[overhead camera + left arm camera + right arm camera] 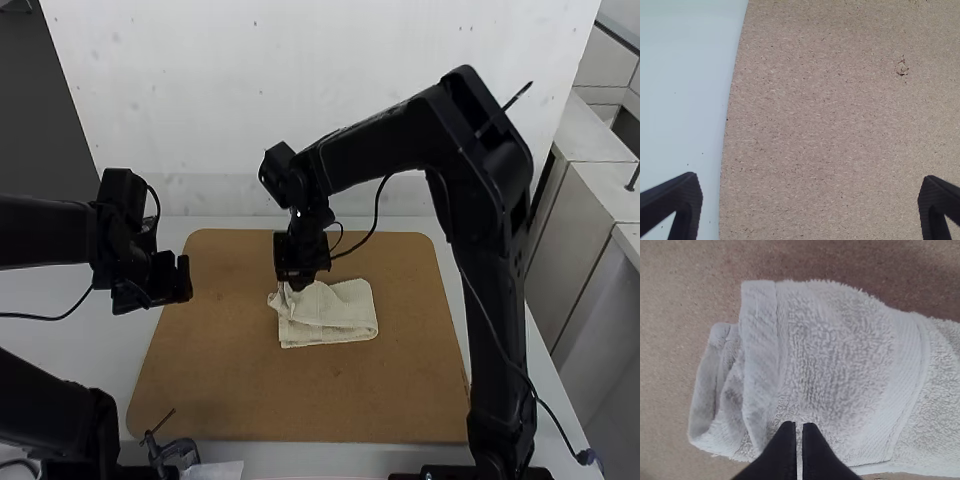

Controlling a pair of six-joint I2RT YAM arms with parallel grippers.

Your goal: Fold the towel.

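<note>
In the high view the left gripper (pixel 183 278) is over the board's left edge, away from the towel. Its fingers stand wide apart in the left wrist view, where the gripper (pixel 810 197) has bare board between them. The cream towel (pixel 345 315) lies folded in uneven layers around the board's middle, rumpled at its left end. Over that end is the right gripper (pixel 284 288). In the right wrist view the gripper (pixel 798 426) has its fingers close together against the towel (pixel 840 350), near one edge; no cloth is visibly pinched up.
The brown board (pixel 240 390) covers much of the white table (pixel 70 345). A small clamp (pixel 175 452) sits at the board's near left edge. The right arm (pixel 490 250) arches over the board's right side. Bare board surrounds the towel.
</note>
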